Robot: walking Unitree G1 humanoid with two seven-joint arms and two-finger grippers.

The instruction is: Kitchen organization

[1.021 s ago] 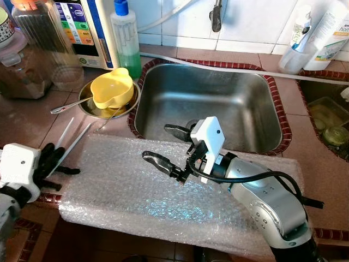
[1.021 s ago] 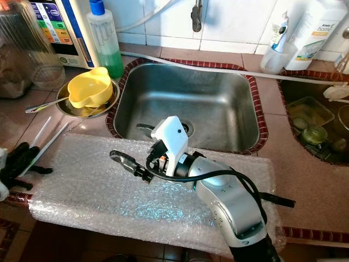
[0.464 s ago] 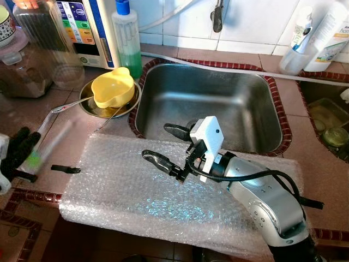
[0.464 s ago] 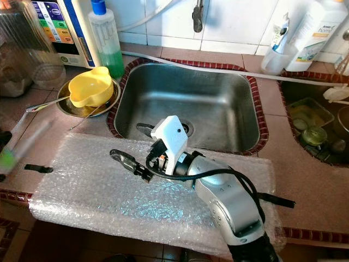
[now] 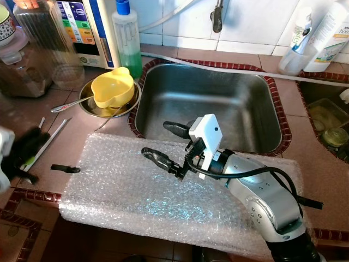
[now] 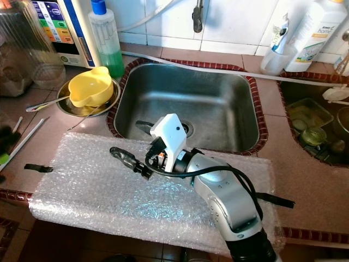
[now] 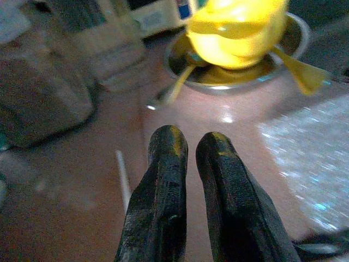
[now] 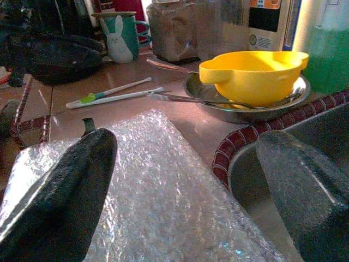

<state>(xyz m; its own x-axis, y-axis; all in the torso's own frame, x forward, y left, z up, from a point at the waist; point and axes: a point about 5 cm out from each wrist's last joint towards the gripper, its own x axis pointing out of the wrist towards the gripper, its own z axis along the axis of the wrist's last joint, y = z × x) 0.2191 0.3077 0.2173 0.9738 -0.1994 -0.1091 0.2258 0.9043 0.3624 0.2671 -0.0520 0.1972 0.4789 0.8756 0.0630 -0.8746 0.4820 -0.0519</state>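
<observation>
Right gripper (image 5: 163,143) gaped empty over clear bubble-wrap sheet (image 5: 131,191): light, floppy, slippery, pinch an edge. Left gripper (image 7: 188,164) closed, empty.

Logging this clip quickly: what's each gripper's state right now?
Left gripper: jaws shut, holding nothing, over the counter.
Right gripper: jaws wide open, empty, above the bubble wrap.

The right arm (image 5: 267,199) is showing a rounded silver shell with small dark screw holes, ending in a black base. A black cable (image 5: 256,174) is looping along its top toward a white angular block (image 5: 205,135) at the wrist. The right gripper (image 5: 163,143) is wearing two long, glossy black fingers (image 5: 157,158). The left gripper (image 7: 188,164) is showing the same black fingers (image 7: 161,185), smooth and round-tipped, blurred.
</observation>
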